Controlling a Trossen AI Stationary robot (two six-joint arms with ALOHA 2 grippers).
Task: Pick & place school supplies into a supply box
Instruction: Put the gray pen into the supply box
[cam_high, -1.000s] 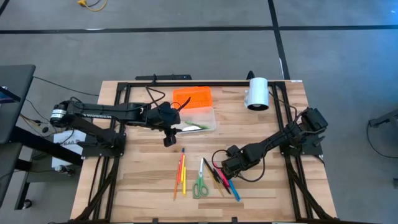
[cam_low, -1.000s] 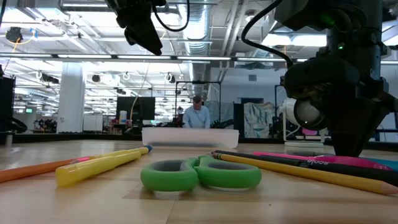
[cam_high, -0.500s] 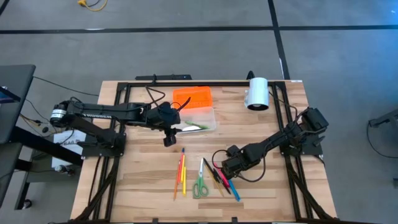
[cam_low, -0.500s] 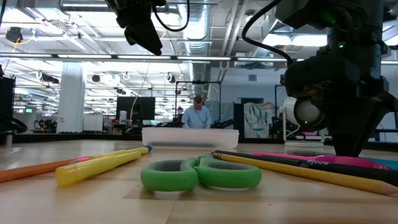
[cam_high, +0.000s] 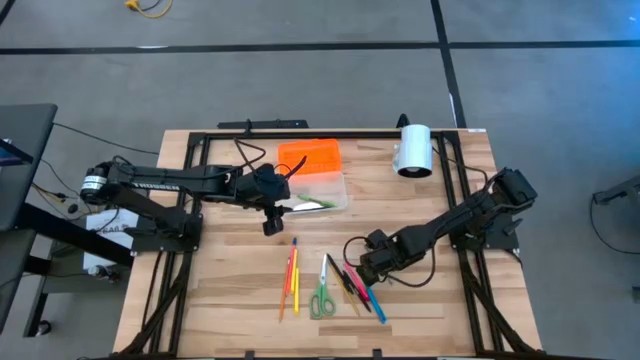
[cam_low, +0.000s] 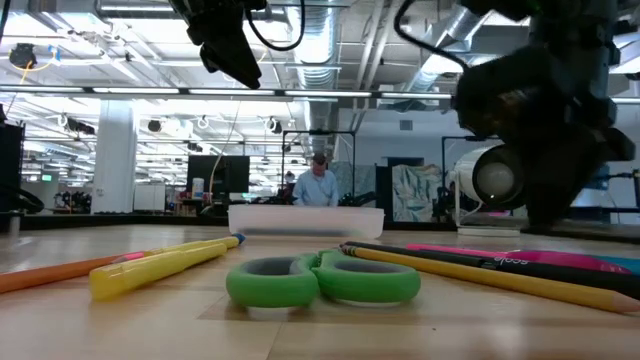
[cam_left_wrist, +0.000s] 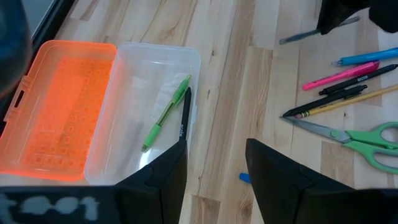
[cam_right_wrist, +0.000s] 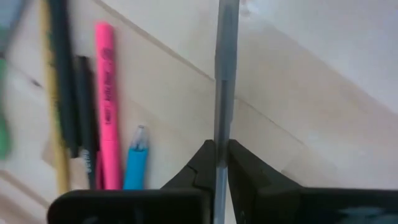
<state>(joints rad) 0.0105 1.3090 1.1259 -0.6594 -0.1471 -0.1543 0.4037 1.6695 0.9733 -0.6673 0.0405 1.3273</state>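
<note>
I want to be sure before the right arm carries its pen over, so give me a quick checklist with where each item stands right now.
1. Right hand closed on the grey pen: ok; the fingers pinch it in the right wrist view.
2. Pen lifted clear of the table: ok, by the left wrist view.
3. Supply box open: ok; the orange lid is folded back.
4. Room in the box: ok; only a green pen and a black pen lie inside.
5. Path to the box free: not ok; the left hand hovers open beside the box.
6. Grip firm enough for the carry: cannot tell.
</note>
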